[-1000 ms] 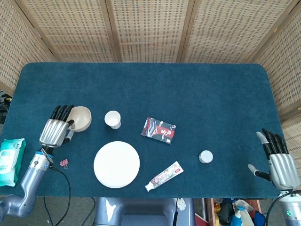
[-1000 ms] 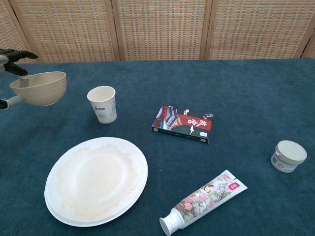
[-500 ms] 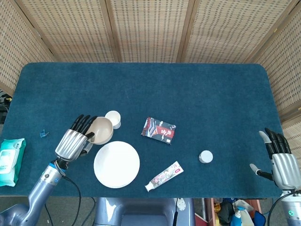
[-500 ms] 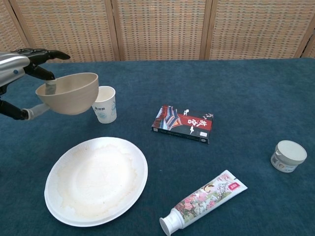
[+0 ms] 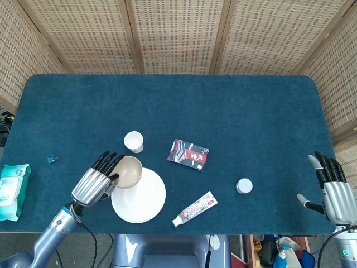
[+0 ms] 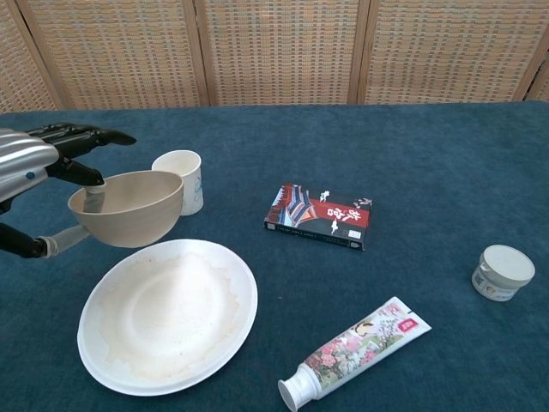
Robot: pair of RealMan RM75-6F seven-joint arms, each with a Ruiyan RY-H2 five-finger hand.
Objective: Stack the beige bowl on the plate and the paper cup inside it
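No writing reads clearly: the dark red-and-black printed packet (image 6: 320,216) right of the round white paper plate (image 6: 167,315) carries white characters too small to make out, and the floral-printed white tube (image 6: 353,353) lies just right of the plate. Everything rests on a dark blue felt-covered table (image 5: 223,106) backed by woven cane screens (image 5: 178,33). Your left hand (image 5: 93,182) pinches the beige round bowl (image 6: 127,208) by its rim, thumb inside and fingers outside, holding it lifted over the plate's far-left edge. The white paper cup (image 6: 179,181) stands upright just beyond the plate, behind the bowl. Your right hand (image 5: 329,188) sits well to the right of the plate at the table's edge, fingers spread, holding nothing.
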